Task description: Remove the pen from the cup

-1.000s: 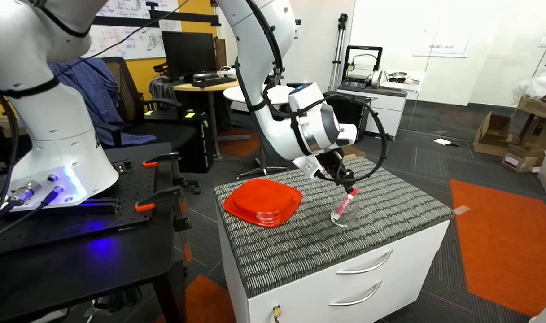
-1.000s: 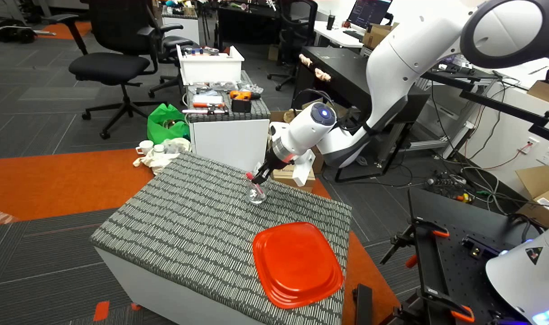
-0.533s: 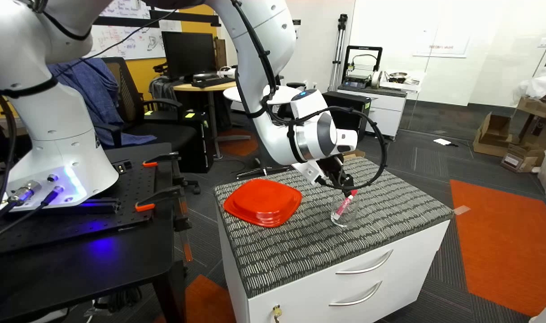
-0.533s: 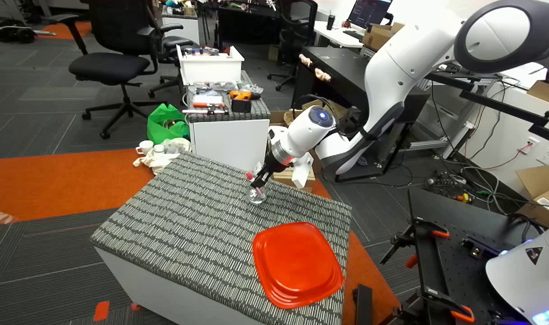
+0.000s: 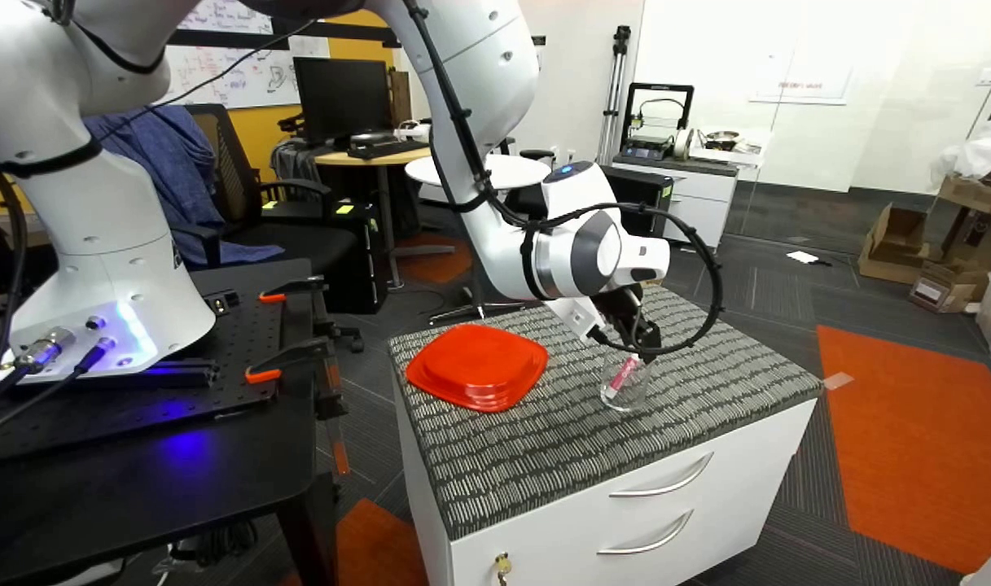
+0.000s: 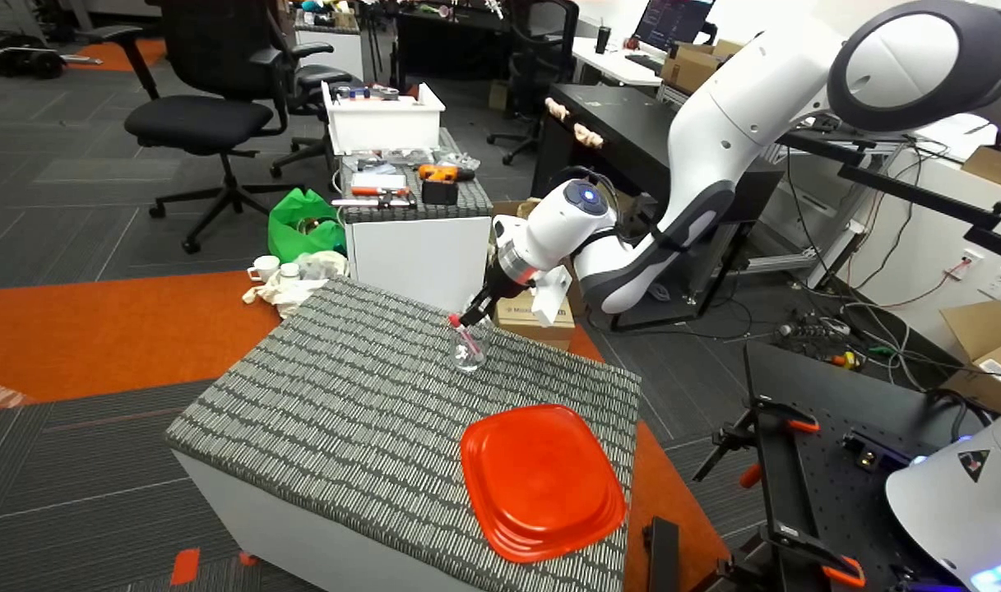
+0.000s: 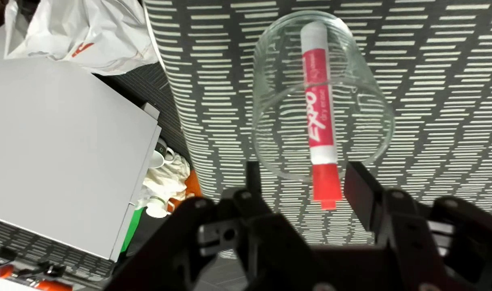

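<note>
The pen [image 7: 320, 109] is a red and white marker with a red cap. It leans inside the clear cup [image 7: 363, 121], its cap sticking out past the rim. The cup also shows in both exterior views [image 5: 640, 396] [image 6: 470, 362], upright on the patterned cabinet top, with the pen [image 5: 623, 376] [image 6: 466, 337] tilted in it. My gripper [image 7: 302, 178] is open, and in the wrist view the red cap shows between its two fingers, nearer the right one, with gaps on both sides. In an exterior view the gripper [image 5: 648, 346] hides part of the cap.
An orange-red dish [image 5: 479, 366] lies on the same cabinet top [image 5: 536, 456], and it also shows in an exterior view [image 6: 541, 481]. A white cabinet [image 6: 418, 255] with tools on top stands close beyond the cabinet's edge.
In an exterior view the wrist and gripper have shifted right. The forearm has shifted slightly as well. The pen, cup and dish have stayed in place.
</note>
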{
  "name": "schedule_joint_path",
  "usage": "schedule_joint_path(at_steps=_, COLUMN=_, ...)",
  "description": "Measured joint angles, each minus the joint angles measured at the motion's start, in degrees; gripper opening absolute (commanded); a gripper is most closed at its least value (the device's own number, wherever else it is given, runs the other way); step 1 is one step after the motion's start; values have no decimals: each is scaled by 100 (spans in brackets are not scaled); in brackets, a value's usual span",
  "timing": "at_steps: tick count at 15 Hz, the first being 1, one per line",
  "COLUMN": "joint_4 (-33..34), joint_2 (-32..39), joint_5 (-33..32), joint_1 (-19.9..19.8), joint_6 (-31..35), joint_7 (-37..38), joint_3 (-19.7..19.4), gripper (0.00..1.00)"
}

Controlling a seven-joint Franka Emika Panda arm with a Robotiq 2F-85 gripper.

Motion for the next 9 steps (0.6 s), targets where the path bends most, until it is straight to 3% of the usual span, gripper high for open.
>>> schedule_joint_path(at_steps=5, joint_4=-27, joint_2=42, joint_5=2531, joint_1=268, joint_6=-12, joint_7=-2236, joint_3=-95, gripper=57)
schedule_joint_path(at_steps=9, joint_4=-14, joint_2=58, joint_5=4046, joint_1=494, joint_6=-26, joint_7=-3616, joint_3=-94, gripper=58)
